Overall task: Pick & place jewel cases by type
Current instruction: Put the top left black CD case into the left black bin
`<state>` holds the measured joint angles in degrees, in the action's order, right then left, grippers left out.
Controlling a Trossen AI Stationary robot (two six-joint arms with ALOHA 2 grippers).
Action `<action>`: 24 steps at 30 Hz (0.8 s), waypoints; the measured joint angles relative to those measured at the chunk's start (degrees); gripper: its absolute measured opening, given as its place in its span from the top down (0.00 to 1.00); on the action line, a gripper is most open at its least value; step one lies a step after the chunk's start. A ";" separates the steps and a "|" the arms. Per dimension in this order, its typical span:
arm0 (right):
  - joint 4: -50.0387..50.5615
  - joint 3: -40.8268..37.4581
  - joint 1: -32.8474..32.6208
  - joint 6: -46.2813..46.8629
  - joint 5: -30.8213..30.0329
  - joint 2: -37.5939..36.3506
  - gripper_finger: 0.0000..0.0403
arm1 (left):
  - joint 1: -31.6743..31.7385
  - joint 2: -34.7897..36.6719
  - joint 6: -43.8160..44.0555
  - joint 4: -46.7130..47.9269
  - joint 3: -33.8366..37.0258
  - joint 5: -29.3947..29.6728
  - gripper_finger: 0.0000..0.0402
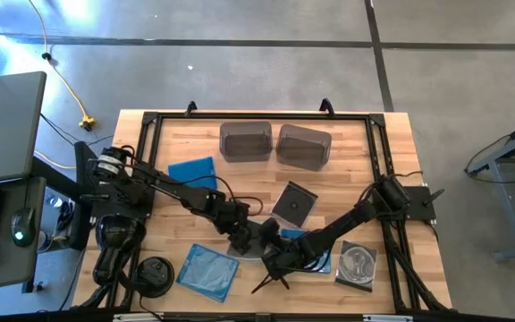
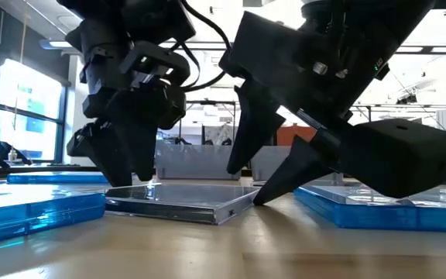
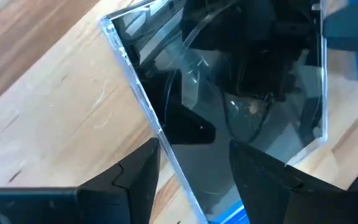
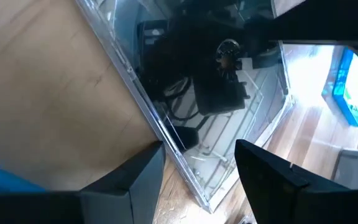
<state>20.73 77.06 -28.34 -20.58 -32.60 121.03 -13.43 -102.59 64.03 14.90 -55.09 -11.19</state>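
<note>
A glossy dark jewel case with clear edges [image 2: 180, 203] lies flat on the table's near middle [image 1: 256, 241]. My left gripper [image 1: 240, 239] stands over its left edge, open. In the left wrist view, one finger [image 3: 135, 180] is over bare wood and the other [image 3: 272, 180] is over the case [image 3: 229, 93]. My right gripper [image 1: 274, 255] comes slanting down from the right, open, and straddles another edge of the case [image 4: 166, 134]. Other cases lie flat: blue ones [image 1: 192, 172] [image 1: 208, 268] [image 1: 316, 252], a dark one [image 1: 293, 204] and a clear one with a silver disc [image 1: 358, 266]. My left gripper [image 2: 122, 174] points down with its fingertips at the case's top face near the left edge [image 2: 130, 190]; I cannot tell whether they touch it. My right gripper [image 2: 258, 182] has one fingertip [image 2: 260, 198] at table level beside the case's right corner [image 2: 235, 209]; touching or apart, I cannot tell.
Two smoky grey bins [image 1: 245, 141] [image 1: 304, 146] stand at the far middle of the table. A round black disc-shaped object [image 1: 155, 273] sits at the near left corner. A black frame [image 1: 150, 121] runs along the table's edges. Bare wood shows in the far right area.
</note>
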 joint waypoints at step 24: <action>-3.01 -0.09 -2.27 -5.23 -2.41 0.33 0.51 | -0.04 0.48 -0.20 -3.52 0.12 -1.27 0.53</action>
<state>17.72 76.97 -30.61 -25.81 -35.01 121.37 -13.47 -102.10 63.83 11.38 -54.97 -12.46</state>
